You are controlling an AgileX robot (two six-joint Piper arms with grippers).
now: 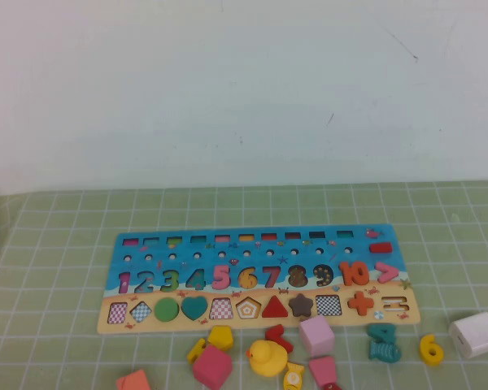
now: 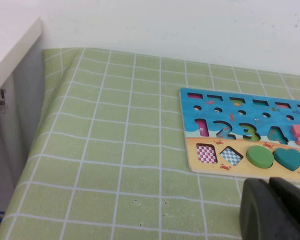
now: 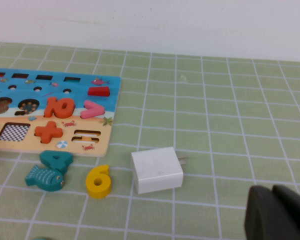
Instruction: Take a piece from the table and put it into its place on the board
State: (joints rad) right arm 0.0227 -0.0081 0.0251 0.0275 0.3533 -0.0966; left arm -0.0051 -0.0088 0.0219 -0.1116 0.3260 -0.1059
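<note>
Loose pieces crowd the near edge of the green checked tablecloth (image 1: 57, 244), so starting from there and going big to small. Biggest by far is the board (image 1: 256, 276), lying flat mid-table with its blue number row on the far side and the tan shape strip nearer. A white charger block (image 1: 477, 334) sits off the board's right end. Next, a yellow rubber duck (image 1: 266, 357) sits among the loose blocks. The yellow 6 piece (image 1: 431, 349) lies flat just left of the charger, apart from the board. Right gripper (image 3: 276, 212) hangs low near the charger, fingers pinched shut on nothing. Left gripper (image 2: 272, 210) hovers by the board's left end, also closed and empty.
</note>
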